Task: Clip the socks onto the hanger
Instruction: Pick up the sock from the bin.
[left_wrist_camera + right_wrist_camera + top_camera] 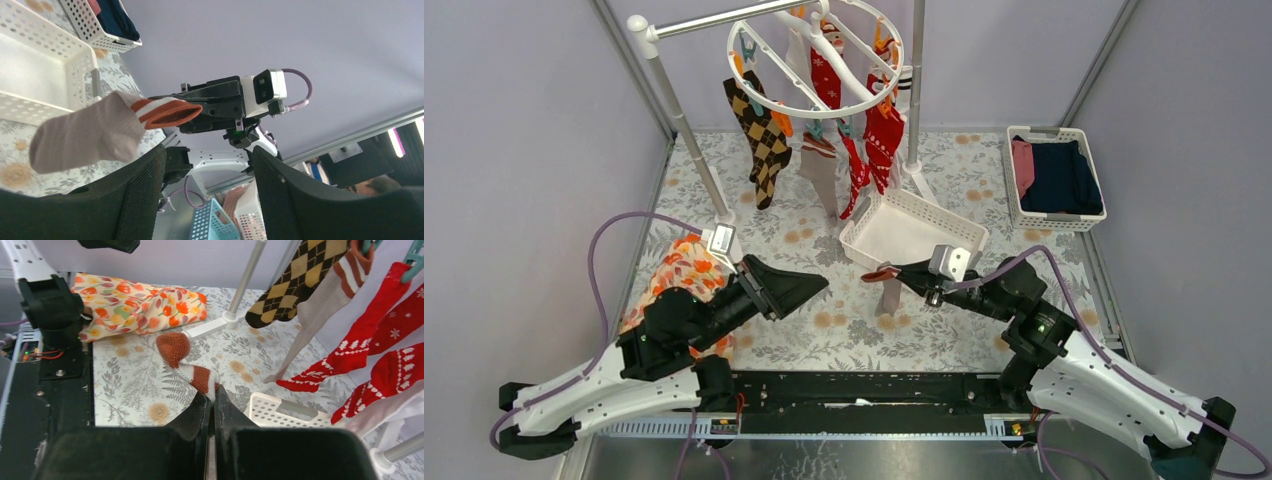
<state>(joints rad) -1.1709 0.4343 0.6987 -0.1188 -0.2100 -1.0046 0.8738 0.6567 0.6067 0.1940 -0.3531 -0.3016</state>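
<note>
- The taupe sock (890, 292) with the orange-striped cuff is dangling above the worktop (824, 335), just in front of the white basket (939, 213).
- My right jaws are pinching its cuff tight.
- My left jaws are standing apart, gripping nothing, facing that sock.
- The hanger (799, 108) is hanging behind, carrying clipped socks (764, 140).

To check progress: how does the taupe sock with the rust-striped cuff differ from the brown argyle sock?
The taupe sock is plain-bodied; the argyle sock bears diamonds. The taupe sock is pinched by the right gripper; the argyle sock hangs from the round white plastic hanger. Both hang limp.
</note>
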